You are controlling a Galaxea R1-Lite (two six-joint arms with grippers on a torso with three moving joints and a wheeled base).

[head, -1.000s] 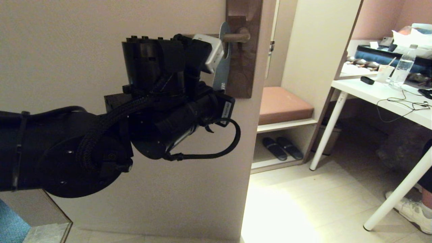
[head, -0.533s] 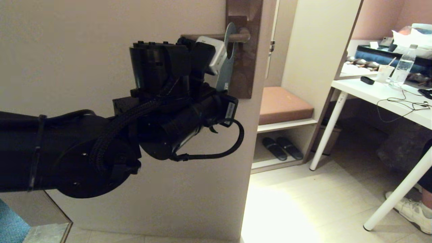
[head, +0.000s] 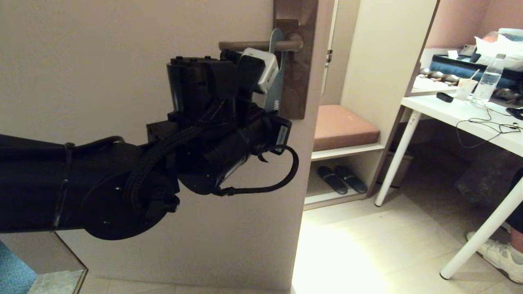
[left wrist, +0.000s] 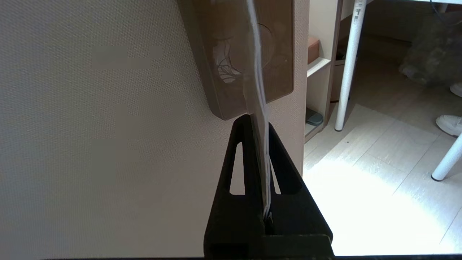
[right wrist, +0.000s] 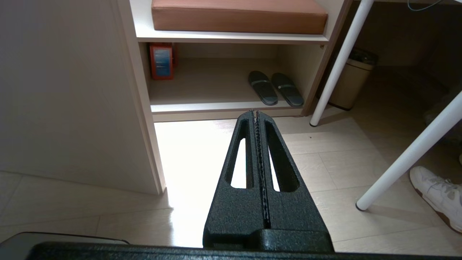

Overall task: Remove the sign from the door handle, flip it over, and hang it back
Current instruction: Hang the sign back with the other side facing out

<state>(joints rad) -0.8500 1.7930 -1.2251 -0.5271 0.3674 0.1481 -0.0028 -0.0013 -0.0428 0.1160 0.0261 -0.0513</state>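
The sign (head: 278,92) shows edge-on as a thin blue-grey card. Its top loops over the door handle (head: 245,45), a brown lever, close to the brown backplate (head: 297,81). My left gripper (left wrist: 257,121) is shut on the sign's lower part. In the left wrist view the sign (left wrist: 257,72) rises as a thin edge from between the fingers, in front of the backplate (left wrist: 279,54). The left arm fills the middle of the head view and hides the fingers there. My right gripper (right wrist: 256,112) is shut and empty, held low over the floor.
The door's edge (head: 310,163) is right of the handle. Beyond it stands a shelf with a brown cushion (head: 343,126) and dark slippers (head: 341,179). A white table (head: 461,114) with a bottle (head: 488,83) stands at right. A person's shoe (head: 500,255) is under it.
My left arm has moved right and a little down with the sign in its grip. The sign has slid along the lever toward the backplate, and more bare lever shows at left.
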